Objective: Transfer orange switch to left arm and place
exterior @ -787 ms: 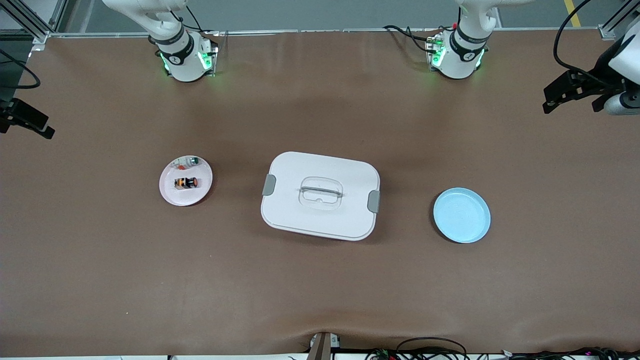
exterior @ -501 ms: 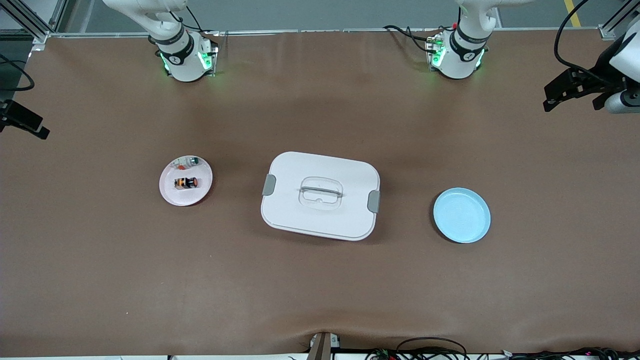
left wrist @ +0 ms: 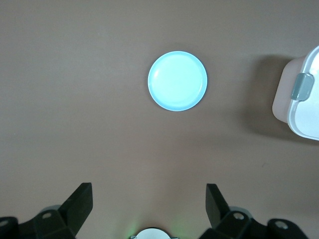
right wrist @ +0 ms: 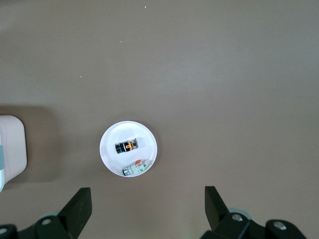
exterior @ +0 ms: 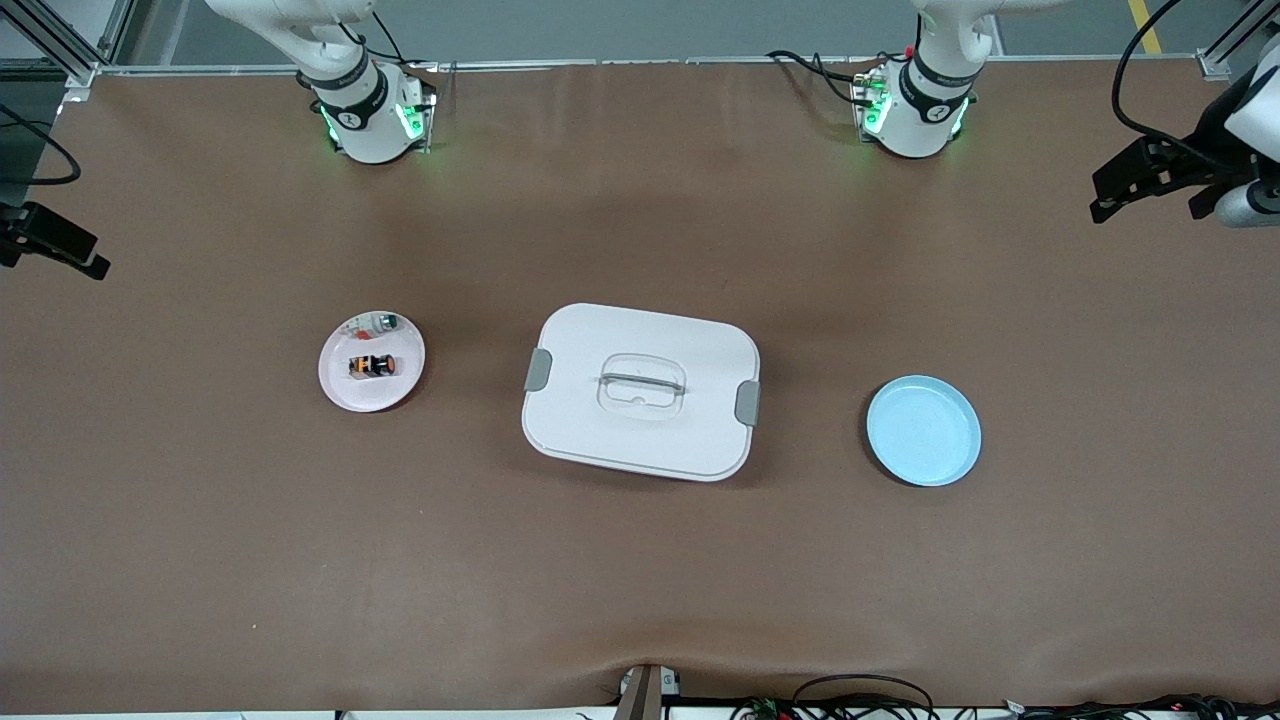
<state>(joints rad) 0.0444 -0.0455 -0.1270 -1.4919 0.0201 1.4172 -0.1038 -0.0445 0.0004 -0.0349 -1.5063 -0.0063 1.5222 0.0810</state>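
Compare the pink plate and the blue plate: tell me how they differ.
The pink plate carries the orange switch and a small green-capped component; the blue plate carries nothing. The pink plate lies toward the right arm's end of the table, the blue plate toward the left arm's end, slightly nearer the front camera. Both are round, shallow and flank the box.

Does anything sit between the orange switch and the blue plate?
Yes. The box stands mid-table, directly between the pink plate holding the orange switch and the blue plate. Both open grippers, left gripper and right gripper, hang high above.
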